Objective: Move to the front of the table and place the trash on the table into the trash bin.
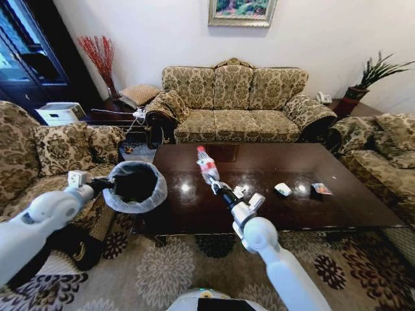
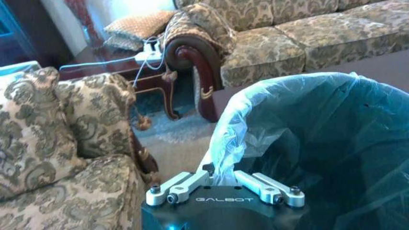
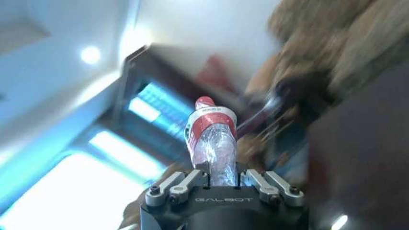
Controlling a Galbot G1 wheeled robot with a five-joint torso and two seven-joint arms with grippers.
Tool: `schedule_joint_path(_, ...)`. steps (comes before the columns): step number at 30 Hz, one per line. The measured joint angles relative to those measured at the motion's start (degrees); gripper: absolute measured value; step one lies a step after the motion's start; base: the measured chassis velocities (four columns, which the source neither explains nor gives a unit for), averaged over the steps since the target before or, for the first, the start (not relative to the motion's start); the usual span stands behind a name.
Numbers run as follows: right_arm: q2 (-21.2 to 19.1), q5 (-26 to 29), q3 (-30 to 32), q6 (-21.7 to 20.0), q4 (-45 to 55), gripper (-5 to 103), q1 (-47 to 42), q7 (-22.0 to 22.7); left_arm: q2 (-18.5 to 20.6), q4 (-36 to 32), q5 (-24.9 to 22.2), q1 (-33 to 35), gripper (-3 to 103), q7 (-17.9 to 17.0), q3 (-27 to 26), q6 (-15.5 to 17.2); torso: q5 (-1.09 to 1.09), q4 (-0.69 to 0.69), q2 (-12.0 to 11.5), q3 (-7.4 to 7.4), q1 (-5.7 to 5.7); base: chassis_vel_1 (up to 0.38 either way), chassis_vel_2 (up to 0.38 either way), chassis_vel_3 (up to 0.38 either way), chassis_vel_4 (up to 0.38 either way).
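Right end effector (image 1: 216, 184) clamped on clear plastic bottle with red label (image 1: 207, 164), lifted above dark glossy worktop (image 1: 324, 210); left end effector (image 1: 106, 184) pinching round bag-lined bin's (image 1: 155, 188) near-left rim; best carried left, released over the opening

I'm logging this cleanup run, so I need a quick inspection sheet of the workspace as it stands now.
Surface: dark glossy table, mostly bare.
Job's things: clear bottle with red label held above the table; trash bin with bag liner held at the table's left end.
Clutter: white scrap and snack wrapper on the table's right part.
Grippers: right tool shut on the bottle; left tool shut on the bin's rim.
Cables: white cord by the sofa arm.
Surroundings: patterned sofas, floral rug.
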Motion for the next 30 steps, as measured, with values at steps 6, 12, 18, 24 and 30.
schedule_joint_path(6, -2.3, 8.9, -5.2, -4.0, 2.4, 17, 0.9, 3.7, -1.4, -0.3, 1.6, 0.7, 1, 0.7, 0.4, -1.3, 0.02, 0.01, 0.0, 0.00, 0.00, 0.000, 0.000, 0.000, 0.000)
schedule_joint_path(12, -2.5, 7.4, -11.5, -4.7, -0.4, 17, 2.4, 4.4, -3.6, -5.4, 4.2, 2.3, 1, 2.4, 0.2, -1.7, 0.02, -0.01, 0.0, 0.00, 0.00, 0.000, 0.000, 0.000, 0.000)
schedule_joint_path(18, -1.9, 5.3, -16.1, -4.8, -3.8, 17, 5.1, 6.2, -4.7, -9.3, 5.4, 2.8, 1, 3.1, 0.1, -2.3, 0.04, 0.00, 0.0, 0.00, 0.00, 0.000, 0.000, 0.000, 0.000)
schedule_joint_path(24, -0.6, 4.3, -16.9, -4.7, -7.3, 14, 7.8, 7.3, -5.5, -12.3, 6.0, 3.1, 1, 4.1, 0.2, -3.5, 0.03, 0.00, 0.0, 0.00, 0.00, 0.000, 0.000, 0.000, 0.000)
schedule_joint_path(30, 0.3, 3.7, -16.3, -4.8, -8.9, 34, 8.9, 6.7, -5.7, -12.8, 6.4, 3.4, 1, 4.4, 0.3, -3.7, 0.02, 0.00, 0.0, 0.00, 0.00, 0.000, 0.000, 0.000, 0.000)
